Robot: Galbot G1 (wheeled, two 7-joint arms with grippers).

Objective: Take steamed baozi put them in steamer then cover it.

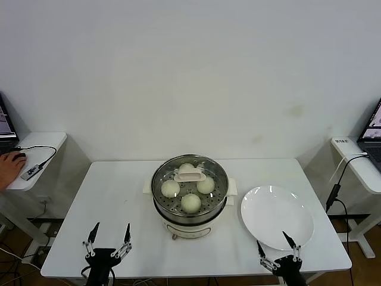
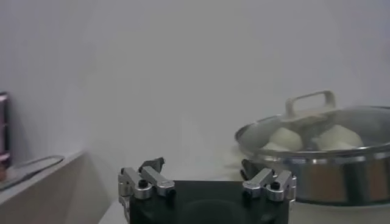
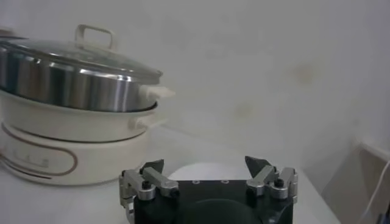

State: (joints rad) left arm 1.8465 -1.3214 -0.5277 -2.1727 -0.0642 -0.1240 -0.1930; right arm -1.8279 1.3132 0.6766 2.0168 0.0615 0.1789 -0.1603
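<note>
Lid's on, buns inside, both my grippers high above the table's near edge.

The table (image 1: 119, 196) spreads white in front of me, and dead centre sits the steamer (image 1: 190, 205), steel pot on its cream base. The cover (image 1: 189, 177) rests flat on the steamer's rim, handle up, and through the glass I can make out the baozi (image 1: 190, 202) on the perforated tray, three plain to see and a fourth half hidden behind the handle. Just beside the steamer, on my right, the plate (image 1: 277, 217) lies bare. My left gripper (image 1: 108, 235) hangs over the near left of the table, fingers spread wide, holding nothing. My right gripper (image 1: 277, 243) is over the plate's near rim, fingers spread too, nothing between them.
</note>
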